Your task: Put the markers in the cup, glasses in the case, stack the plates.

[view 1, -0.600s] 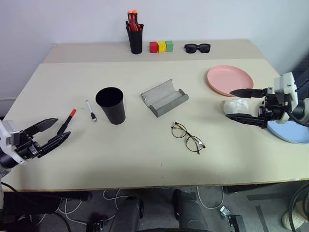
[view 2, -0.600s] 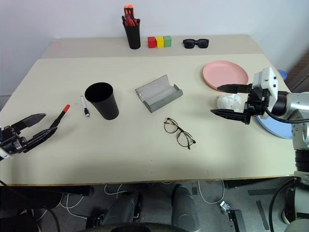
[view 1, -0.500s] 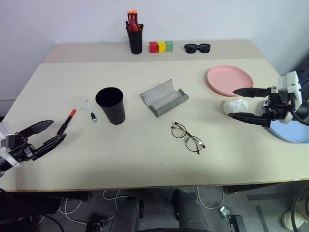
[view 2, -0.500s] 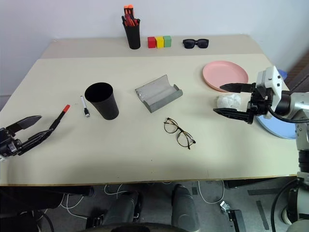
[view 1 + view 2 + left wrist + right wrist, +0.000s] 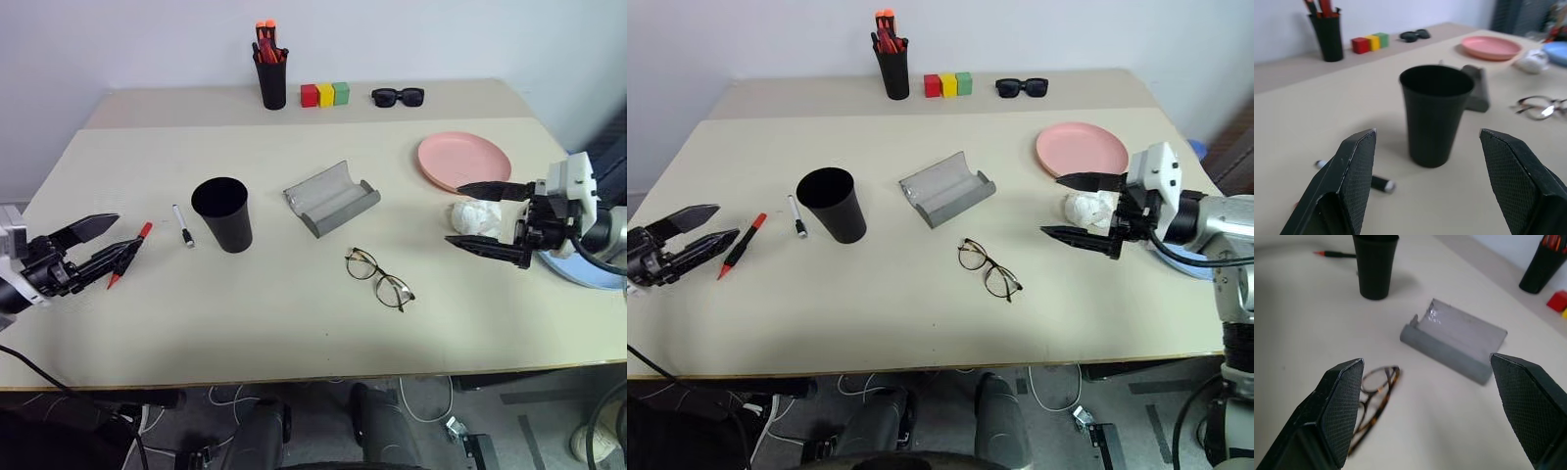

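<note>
Left gripper (image 5: pixel 101 246): jaws wide, empty, now slightly higher, near the red-capped marker (image 5: pixel 127 254); white marker (image 5: pixel 182 224) beside the cup (image 5: pixel 223 212).
Right gripper (image 5: pixel 483 215): jaws wide, empty, moved slightly inward beside white wad (image 5: pixel 474 214).
Glasses (image 5: pixel 379 277), open case (image 5: pixel 332 198), pink plate (image 5: pixel 463 161), blue plate (image 5: pixel 596 275): unmoved.

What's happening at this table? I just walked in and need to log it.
A two-armed robot is tidying but holds nothing yet. Its open left pincer sits by the red-capped black marker; the open right pincer hovers near the crumpled white lump. The wire-framed eyeglasses, open grey case and wide black cup sit untouched.
</note>
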You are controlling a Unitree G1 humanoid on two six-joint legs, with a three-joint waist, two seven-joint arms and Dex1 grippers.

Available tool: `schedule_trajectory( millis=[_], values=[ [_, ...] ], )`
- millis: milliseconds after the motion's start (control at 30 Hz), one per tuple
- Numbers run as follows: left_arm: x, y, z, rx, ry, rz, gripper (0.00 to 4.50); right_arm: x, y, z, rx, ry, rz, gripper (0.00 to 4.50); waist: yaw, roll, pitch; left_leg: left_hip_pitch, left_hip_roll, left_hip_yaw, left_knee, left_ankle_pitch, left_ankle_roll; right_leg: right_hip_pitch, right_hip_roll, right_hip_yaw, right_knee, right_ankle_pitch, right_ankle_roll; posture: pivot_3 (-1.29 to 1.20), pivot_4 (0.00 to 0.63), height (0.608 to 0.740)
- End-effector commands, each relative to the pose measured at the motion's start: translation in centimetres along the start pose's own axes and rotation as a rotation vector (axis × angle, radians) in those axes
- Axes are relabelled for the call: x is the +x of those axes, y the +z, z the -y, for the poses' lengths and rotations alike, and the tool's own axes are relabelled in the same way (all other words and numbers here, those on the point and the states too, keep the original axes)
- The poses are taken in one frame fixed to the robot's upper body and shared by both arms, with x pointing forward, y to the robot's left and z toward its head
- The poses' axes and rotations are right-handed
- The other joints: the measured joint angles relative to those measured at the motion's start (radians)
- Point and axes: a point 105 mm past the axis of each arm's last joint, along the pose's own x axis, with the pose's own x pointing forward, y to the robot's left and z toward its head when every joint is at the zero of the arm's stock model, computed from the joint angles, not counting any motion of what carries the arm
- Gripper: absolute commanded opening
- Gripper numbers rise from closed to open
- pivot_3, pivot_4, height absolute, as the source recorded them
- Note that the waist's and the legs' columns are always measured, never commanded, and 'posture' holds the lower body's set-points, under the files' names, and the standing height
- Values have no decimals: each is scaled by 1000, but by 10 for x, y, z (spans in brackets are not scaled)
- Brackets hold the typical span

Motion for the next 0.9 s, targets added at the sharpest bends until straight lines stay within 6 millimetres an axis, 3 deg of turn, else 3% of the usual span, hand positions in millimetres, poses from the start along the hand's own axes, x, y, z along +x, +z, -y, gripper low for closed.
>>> schedule_trajectory(
  millis=[33, 167, 267, 400, 533, 633, 900],
  values=[
    [-3, 12, -5, 7, -1, 18, 3421, 3, 16, -5, -58, -14, 49, 4210, 1, 0, 0, 0, 0, 0, 0, 0, 0, 0, 0, 0, 0, 0, 0, 0, 150, 740],
    [8, 24, -20, 21, 15, 93, 3421, 13, 26, -11, -71, -27, 97, 4210, 8, -1, 0, 0, 0, -1, 0, 0, 0, 0, 0, 0, 1, 0, 0, 0, 150, 740],
    [12, 22, -29, 14, 62, -2, 3421, 17, 30, -14, -80, -38, 124, 4210, 6, -1, 0, 0, -1, -1, 1, 0, 0, 1, 0, 0, 0, 0, 0, 0, 150, 740],
    [2, 7, -55, -126, 197, -137, 3421, 24, 30, -21, -66, -36, 156, 4210, 1, -1, 0, 0, 0, -1, 1, 0, 0, 0, 0, 0, 1, 0, 0, 0, 150, 740],
    [-3, -16, -56, -271, 235, -335, 3421, 25, 26, -21, -55, -56, 168, 4210, -1, 0, 0, 0, 0, -1, 0, 0, 0, 0, 1, 0, 1, 0, 0, 0, 150, 740],
    [-3, -30, -62, -258, 318, -488, 3421, 25, 24, -21, -54, -68, 177, 4210, 4, -1, 0, 0, 0, -1, 0, 0, 0, 0, 1, 0, 1, 0, 0, 0, 150, 740],
    [-7, -43, -62, -266, 403, -723, 3421, 25, 19, -27, -29, -67, 175, 4210, 3, -1, 0, 0, 0, -1, 0, 0, 0, 0, 1, 0, 1, 0, 0, 0, 150, 740]
  ],
)
